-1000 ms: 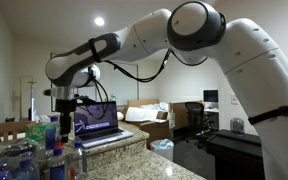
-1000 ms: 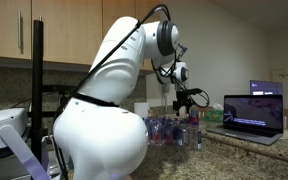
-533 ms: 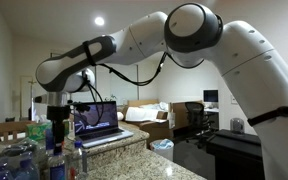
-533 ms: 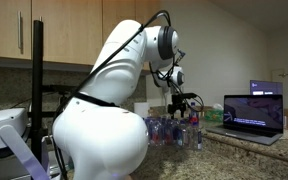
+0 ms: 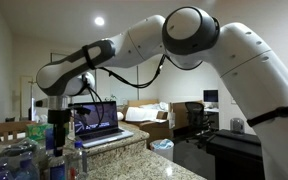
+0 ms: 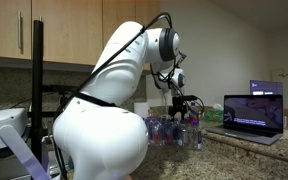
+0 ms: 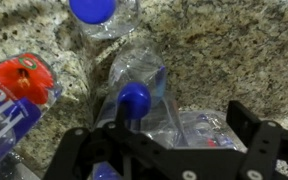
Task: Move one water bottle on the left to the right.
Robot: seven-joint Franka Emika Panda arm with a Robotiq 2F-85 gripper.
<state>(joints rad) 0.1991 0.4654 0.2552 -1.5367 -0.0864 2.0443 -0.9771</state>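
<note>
Our fingers (image 7: 256, 138) are spread wide, and nothing is pinched between them. In the wrist view our gripper (image 7: 159, 128) hangs over a water bottle (image 7: 139, 72), whose blue cap (image 7: 134, 98) sits inside the gap, nearer one finger than the other; we see no contact with either. Just beside it are a red-labelled bottle (image 7: 14, 95) and another blue-capped bottle (image 7: 94, 12), all on the granite counter (image 7: 239, 50). In both exterior views the gripper (image 5: 60, 128) (image 6: 182, 106) hovers close above the cluster of bottles (image 6: 174, 130), with the open laptop (image 6: 252, 108) further along the counter.
</note>
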